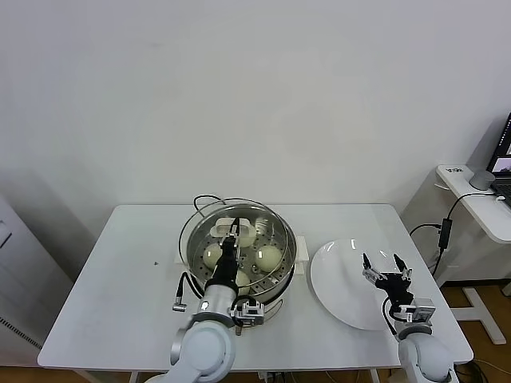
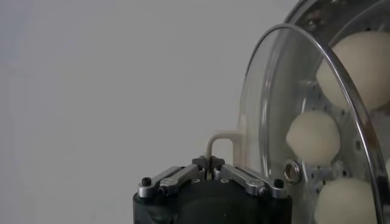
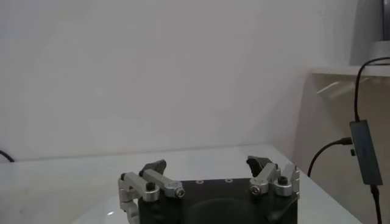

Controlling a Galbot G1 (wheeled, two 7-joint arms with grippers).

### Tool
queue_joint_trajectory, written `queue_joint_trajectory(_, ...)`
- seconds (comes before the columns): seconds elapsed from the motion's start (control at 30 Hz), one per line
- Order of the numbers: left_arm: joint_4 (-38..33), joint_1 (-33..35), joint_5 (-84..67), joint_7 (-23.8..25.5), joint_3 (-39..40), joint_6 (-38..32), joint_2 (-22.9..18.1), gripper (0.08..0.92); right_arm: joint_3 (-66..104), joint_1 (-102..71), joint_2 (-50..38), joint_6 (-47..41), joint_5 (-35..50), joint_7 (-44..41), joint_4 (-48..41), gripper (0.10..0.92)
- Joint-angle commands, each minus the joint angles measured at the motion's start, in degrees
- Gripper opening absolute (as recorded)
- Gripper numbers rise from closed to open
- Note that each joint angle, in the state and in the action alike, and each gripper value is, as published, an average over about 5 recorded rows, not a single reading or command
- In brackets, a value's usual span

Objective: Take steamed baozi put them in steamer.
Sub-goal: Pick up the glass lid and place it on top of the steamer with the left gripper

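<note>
The steamer [image 1: 291, 254] stands mid-table, a shiny steel basket with several cream-white baozi inside, such as one baozi [image 1: 269, 257] on the right and another baozi [image 1: 211, 255] on the left. My left gripper [image 1: 231, 238] is shut on the cream handle [image 2: 223, 137] of the round glass lid [image 1: 194, 225], holding it tilted over the steamer. In the left wrist view my left gripper [image 2: 210, 161] pinches the handle, and baozi [image 2: 312, 137] show through the lid glass [image 2: 268, 109]. My right gripper [image 1: 383, 266] is open and empty above the flat white plate [image 1: 339, 281].
A black cord [image 1: 182, 289] loops at the steamer's back left. A white side table [image 1: 479, 195] with cables stands off the table's right edge. My right gripper [image 3: 207, 165] shows bare table beyond it in its wrist view.
</note>
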Motion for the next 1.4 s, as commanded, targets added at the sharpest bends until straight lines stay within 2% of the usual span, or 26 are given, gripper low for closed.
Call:
queue_joint_trajectory(0.03,1.43,-0.16,0.41,-0.39,0.91,-0.29,-0.87,0.102,0.02,0.01,0.14,0.06,-0.04,-0.06,-0.10,0.823)
queue_joint_trajectory(0.9,3.23,0.28,0.66,-1.21,1.55,-0.34,-2.13,0.102,0.35,-0.27,0.54,0.43,-0.53,-0.49,-0.82,0.823)
queue_joint_trajectory(1.4,2.80,1.68,-6.34,-4.77,1.39,0.93,-1.63,0.111,0.45,-0.37,0.73,0.59,-0.70,-0.79,-0.87,0.823)
